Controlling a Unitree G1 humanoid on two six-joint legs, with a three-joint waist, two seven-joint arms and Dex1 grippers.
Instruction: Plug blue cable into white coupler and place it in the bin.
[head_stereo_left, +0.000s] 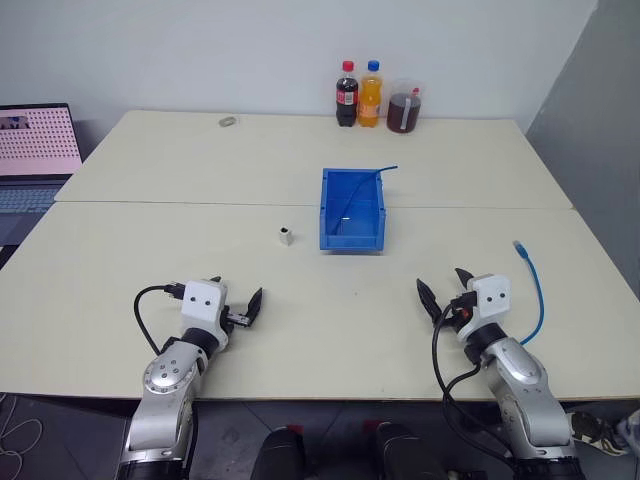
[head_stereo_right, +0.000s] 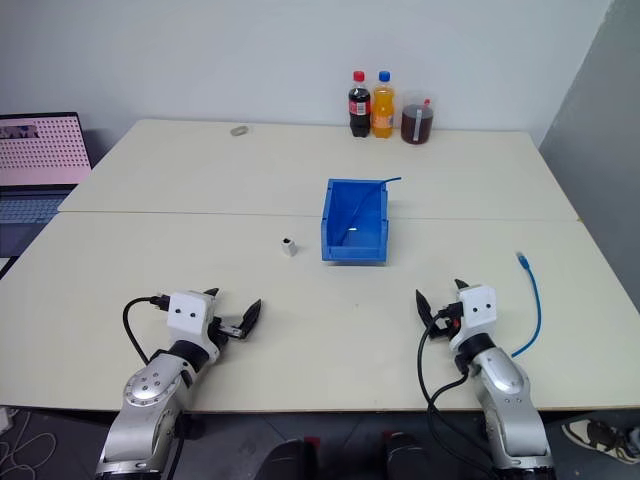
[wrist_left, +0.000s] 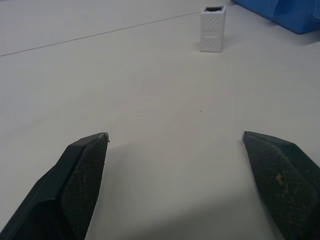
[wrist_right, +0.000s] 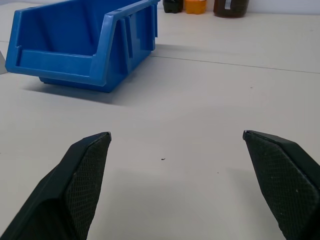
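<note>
On tabletop, both end effectors spread, empty: left (head_stereo_left: 238, 303), right (head_stereo_left: 447, 288). Nothing grasped yet; next: right takes blue cable (head_stereo_left: 538, 290), left takes white coupler (head_stereo_left: 286, 236).

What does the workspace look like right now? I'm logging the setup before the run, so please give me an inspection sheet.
Surface: pale table, two tops joined.
Job's things: white coupler upright, left of the bin; blue cable loose at the right edge.
Clutter: two bottles, dark jar, small ring at the back.
Grippers: left gripper and right gripper open, empty.
Cables: a thin blue strand at the bin's rim.
Surroundings: laptop, white wall.
</note>
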